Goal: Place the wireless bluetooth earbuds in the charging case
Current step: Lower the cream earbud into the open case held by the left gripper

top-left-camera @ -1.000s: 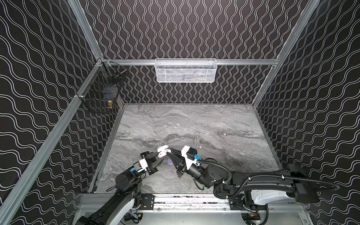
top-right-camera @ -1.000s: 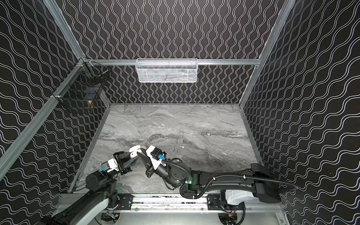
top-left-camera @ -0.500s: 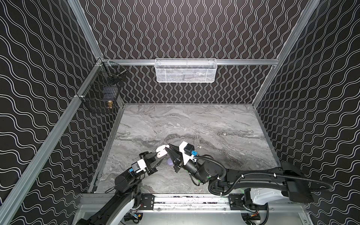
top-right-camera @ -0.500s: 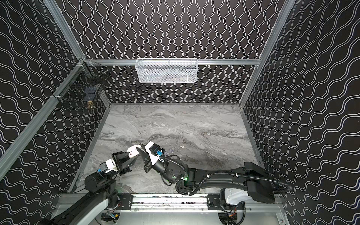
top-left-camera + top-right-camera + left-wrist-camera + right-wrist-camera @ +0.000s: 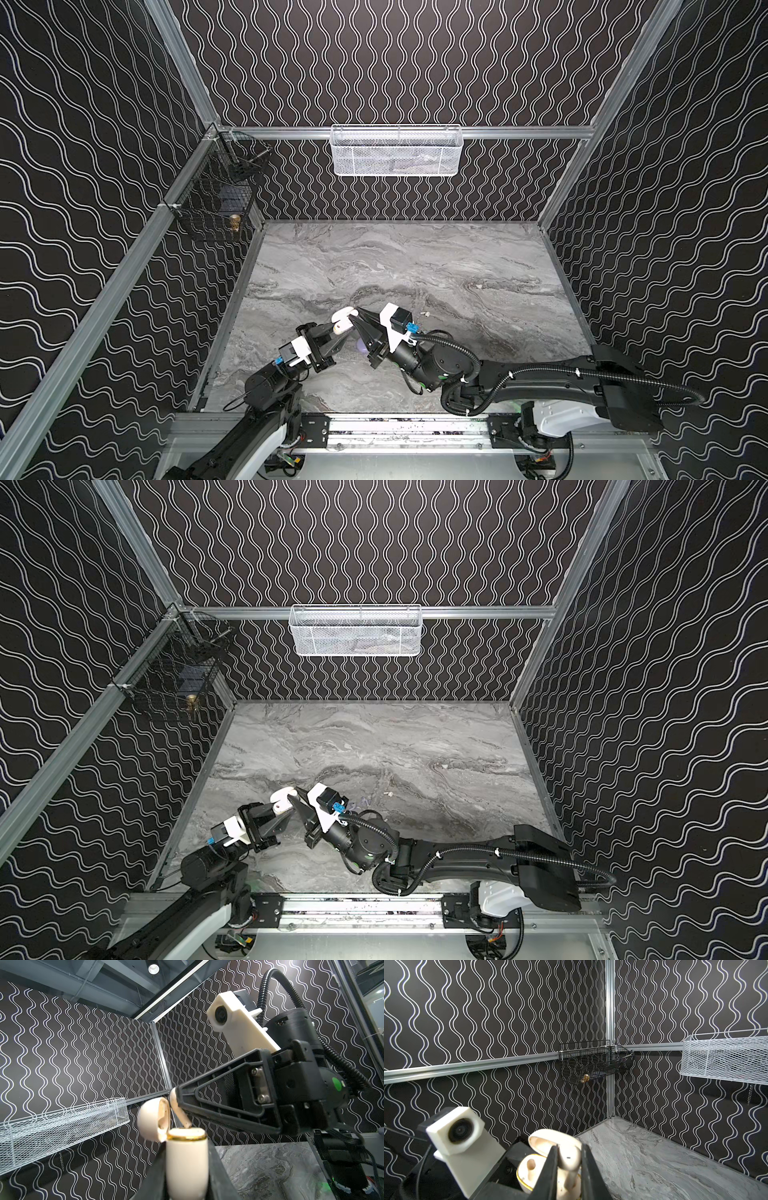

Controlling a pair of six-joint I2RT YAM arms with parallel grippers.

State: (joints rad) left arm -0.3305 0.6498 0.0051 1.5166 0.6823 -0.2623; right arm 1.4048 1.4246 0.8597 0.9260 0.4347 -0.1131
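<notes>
Over the near surface (image 5: 415, 257): left pincer (image 5: 338, 335) clamped on open charging case (image 5: 187, 1157), right pincer (image 5: 568, 1164) clamped on white earbud (image 5: 179, 1112), stem just above the mouth. Not seated yet.

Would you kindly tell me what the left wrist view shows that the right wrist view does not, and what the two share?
Only the left wrist view: the right pincer seen from the side, the stem of the earbud pointing down toward the opening of the charging case, and a ceiling lamp. Only the right wrist view: the black wire basket and an empty socket inside the case. Both: the open case, the pinched earbud, the white mesh basket and the marble table.
</notes>
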